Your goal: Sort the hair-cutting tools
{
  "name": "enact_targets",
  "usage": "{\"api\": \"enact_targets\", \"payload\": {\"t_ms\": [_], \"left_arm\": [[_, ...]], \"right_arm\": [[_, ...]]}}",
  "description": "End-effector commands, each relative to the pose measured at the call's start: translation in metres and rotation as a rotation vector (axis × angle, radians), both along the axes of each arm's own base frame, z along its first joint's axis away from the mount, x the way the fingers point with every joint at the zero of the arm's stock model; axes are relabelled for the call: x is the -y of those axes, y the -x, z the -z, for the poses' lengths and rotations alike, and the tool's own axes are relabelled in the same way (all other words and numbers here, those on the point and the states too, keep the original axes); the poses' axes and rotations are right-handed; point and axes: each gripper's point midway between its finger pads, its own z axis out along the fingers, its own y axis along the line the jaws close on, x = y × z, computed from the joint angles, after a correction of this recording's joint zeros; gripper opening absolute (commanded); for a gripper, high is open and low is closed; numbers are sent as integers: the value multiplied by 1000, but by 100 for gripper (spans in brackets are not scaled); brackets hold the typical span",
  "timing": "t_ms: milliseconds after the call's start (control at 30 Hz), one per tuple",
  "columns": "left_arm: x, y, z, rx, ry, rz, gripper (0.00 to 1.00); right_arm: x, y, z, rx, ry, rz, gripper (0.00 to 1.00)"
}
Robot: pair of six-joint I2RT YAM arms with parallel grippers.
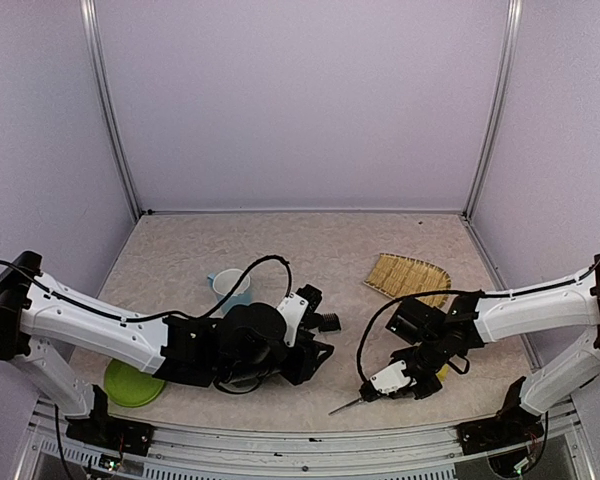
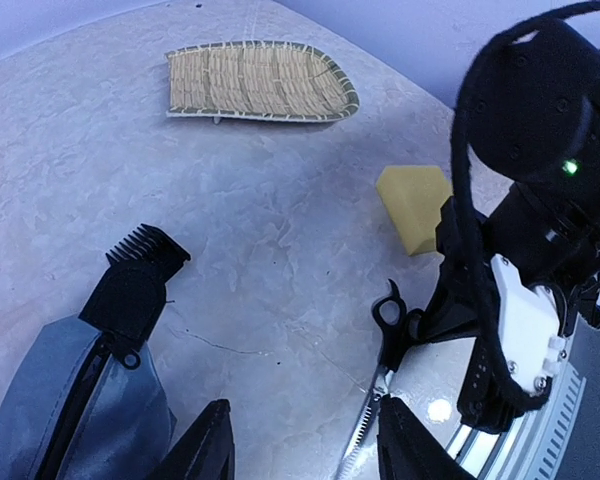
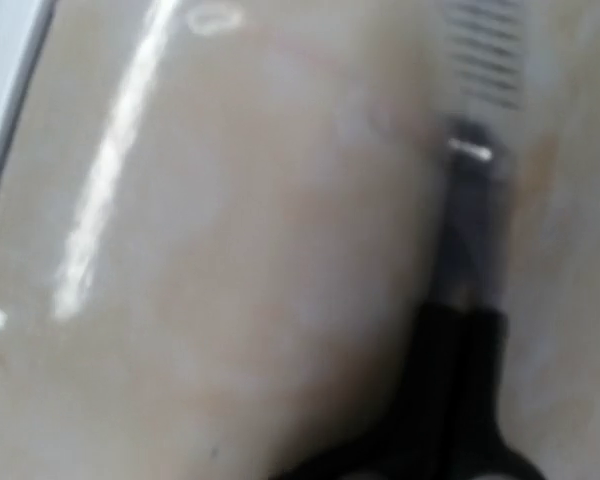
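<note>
Starting at eight o'clock on the table: the green plate (image 1: 130, 385) shows no tool on the part I can see. Up at ten o'clock is the light-blue cup (image 1: 230, 285), which is not part of this job.

Into the middle now. The left gripper (image 2: 305, 412) hovers low with its jaws apart and nothing between them. At its nine o'clock in the wrist view, the clipper (image 2: 135, 272) pokes its toothed head out at the mouth of the grey zip pouch (image 2: 70, 400). Whether that counts as stowed, I can't say.

Across to five o'clock, where one pair of scissors (image 2: 377, 395) points its blades left along the near edge. The right gripper (image 1: 372, 388) is down at the black loops; clamped or not, I cannot tell. The yellow sponge (image 2: 415, 205) sits just beyond, and the bamboo tray (image 2: 260, 80) at two o'clock carries nothing.

The second scissors and the small block are nowhere in view. My read is that most of the sorting is left to do.
</note>
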Motion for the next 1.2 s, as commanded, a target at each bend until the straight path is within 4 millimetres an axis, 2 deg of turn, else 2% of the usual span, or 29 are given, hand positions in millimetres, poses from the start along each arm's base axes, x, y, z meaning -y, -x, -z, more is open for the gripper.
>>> {"api": "enact_targets", "payload": {"t_ms": [0,67,267,367,567,933,1167], "left_arm": [[14,-1,9,-132,39,59,48],[19,1,17,-188,35,78,48],[43,25,45,-320,-12,206,48],[46,24,65,-349,-82,200,48],[43,16,86,-372,-160,169,49],[44,23,103,-461,-214,231,47],[54,16,110,-479,-216,255,44]], "right_arm": [[25,8,32,68,132,-68,3],[27,9,38,109,144,-89,0],[34,15,48,204,133,-138,0],[36,11,47,262,114,-156,0],[38,11,44,274,107,-162,0],[33,11,42,304,101,-176,0],[31,13,40,321,91,-190,0]]}}
